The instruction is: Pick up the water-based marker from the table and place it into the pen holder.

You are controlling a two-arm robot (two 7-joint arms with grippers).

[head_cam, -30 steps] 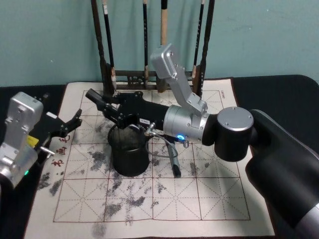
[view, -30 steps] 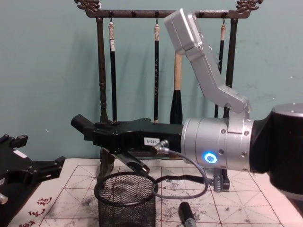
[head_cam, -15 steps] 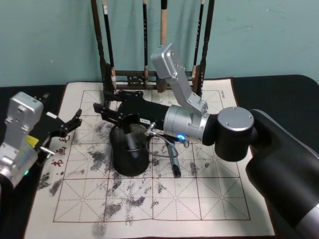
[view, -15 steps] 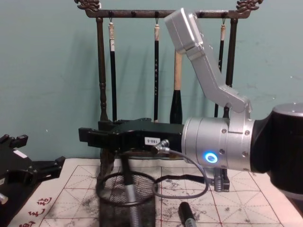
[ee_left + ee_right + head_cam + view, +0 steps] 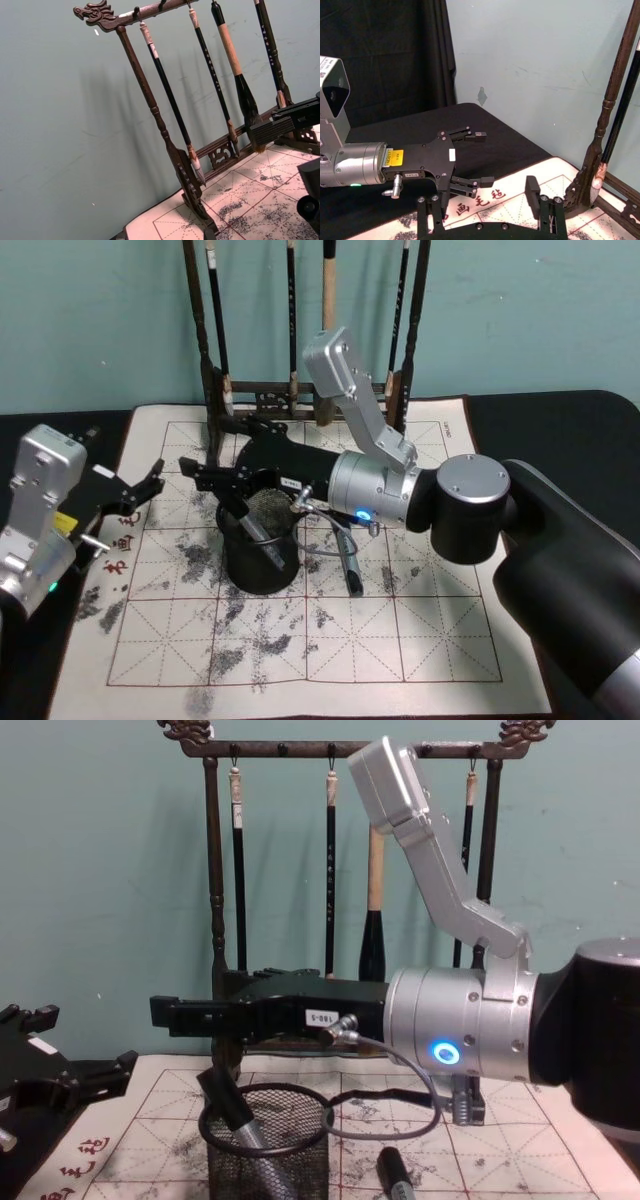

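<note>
The water-based marker is inside the pen holder. It leans to the left, and its dark top pokes up over the thick black rim. Its grey body shows through the wire mesh in the chest view.

The right gripper hangs just above the pen holder, on its left side. Its fingers are spread wide apart and hold nothing. The marker does not touch them.

The left gripper sits at the left edge of the paper mat, well apart from the pen holder. Its fingers are spread apart too, and they are empty.

The pen holder stands on the mat, which has a red grid and lots of grey ink spots. Another dark pen lies flat on the mat, just to the right of the pen holder.

At the far edge of the mat stands the tall wooden brush rack. Long brushes hang down from its top bar.
</note>
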